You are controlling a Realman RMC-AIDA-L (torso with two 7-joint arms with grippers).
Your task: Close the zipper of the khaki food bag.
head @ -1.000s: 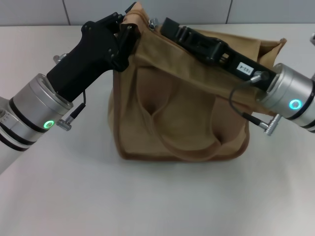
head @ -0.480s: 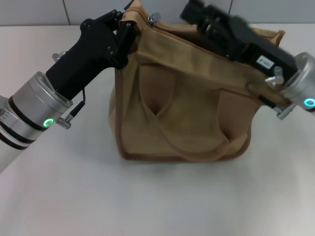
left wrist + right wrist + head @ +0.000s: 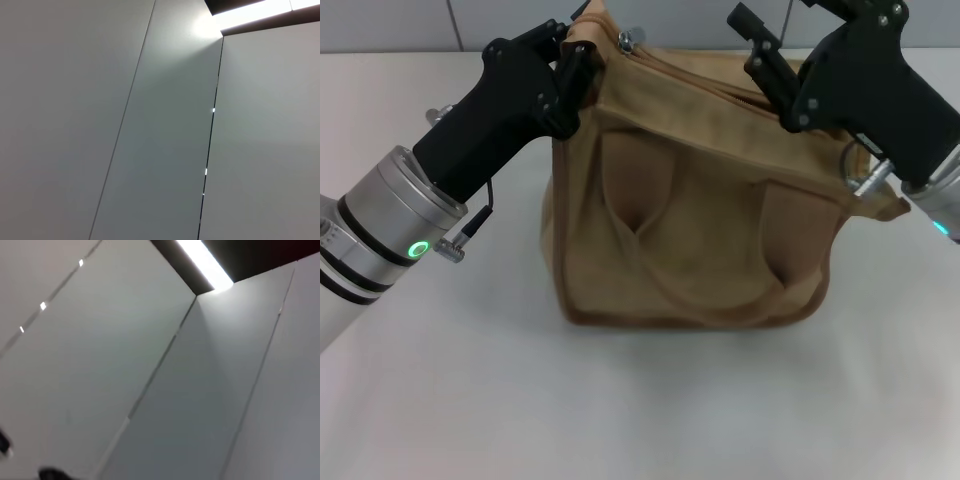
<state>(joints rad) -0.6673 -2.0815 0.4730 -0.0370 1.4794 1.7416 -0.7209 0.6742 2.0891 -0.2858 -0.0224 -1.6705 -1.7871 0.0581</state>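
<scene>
Left hand: the left hand (image 3: 582, 62) was seen in the head view pressed against the upper left corner of the khaki food bag (image 3: 690, 210), its dark fingers closed on the fabric there; the arm was stretched up from the lower left with a green ring lit on its silver wrist.
Right hand: the right hand (image 3: 760, 45) was held raised above the bag's right side, tilted, with the fingers pointed toward the far left; nothing was seen held in it, and how far it was open could not be told.
Zipper: the zipper (image 3: 720, 80) was seen running along the bag's top from the left corner toward the right; its silver pull (image 3: 627, 41) was placed at the left end, just beside the left hand.
Bag: the bag was stood upright on the pale worktop (image 3: 640, 400), its front pockets and a looped handle turned toward the camera.
Head view only: both hands, the bag and the worktop were shown.
Wrist views: only grey wall panels (image 3: 160, 150) with seams and a bright light strip (image 3: 205, 262) were shown in both; no bag was seen in them.
</scene>
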